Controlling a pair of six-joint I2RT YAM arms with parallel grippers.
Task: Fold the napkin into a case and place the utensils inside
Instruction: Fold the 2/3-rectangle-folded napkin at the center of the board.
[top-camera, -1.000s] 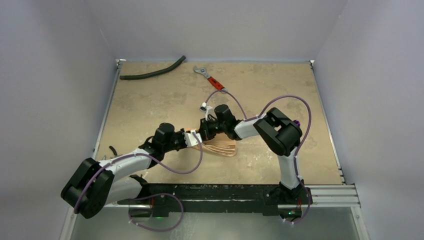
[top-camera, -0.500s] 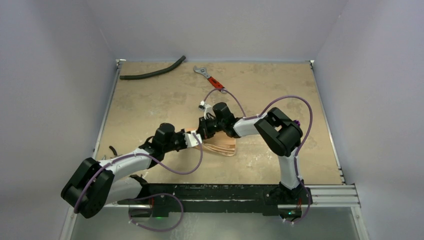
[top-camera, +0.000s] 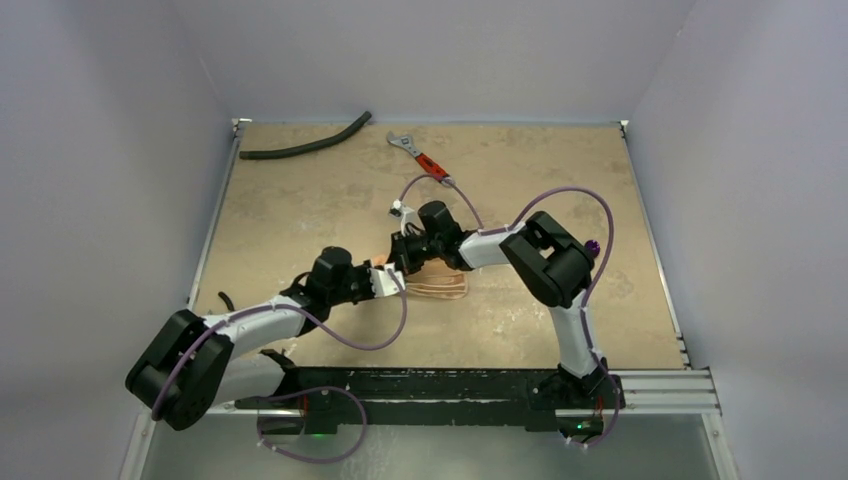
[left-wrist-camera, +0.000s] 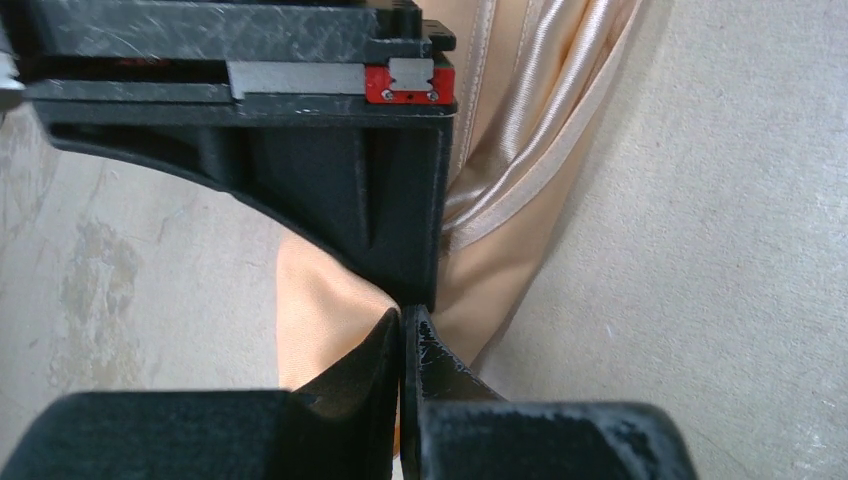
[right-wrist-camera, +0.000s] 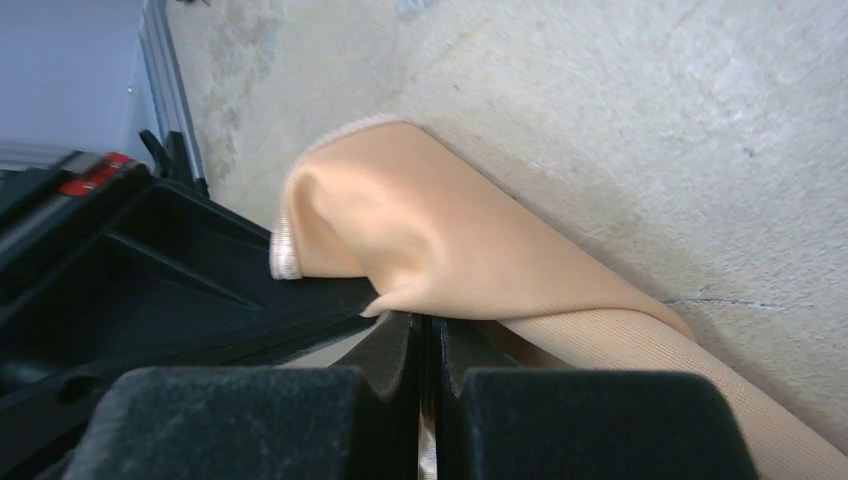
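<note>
- Lying far out to the left of and beyond the napkin (top-camera: 441, 286), the curved black hose (top-camera: 300, 148) plays no part in the fold.
- The left gripper (top-camera: 385, 281) sits at the napkin's left end, jaws clamped together on the cloth's edge. I judge this pins that end so a layer can be drawn over it.
- The napkin itself lies bunched in narrow satin pleats near the middle of the table (top-camera: 600, 180). It is not yet a flat pocket, so the case is only partly formed.
- The right gripper (top-camera: 405, 258) meets the napkin's far-left corner, touching or just beside the left one. Its jaws are pinched shut on a raised hemmed corner, likely to carry that flap across.
- The red-handled wrench (top-camera: 420, 155) lies well beyond the napkin, unused.
- Well right of the napkin, a small purple piece (top-camera: 597, 245) peeks past the right arm. It is possibly one of the utensils, but too small to tell.
</note>
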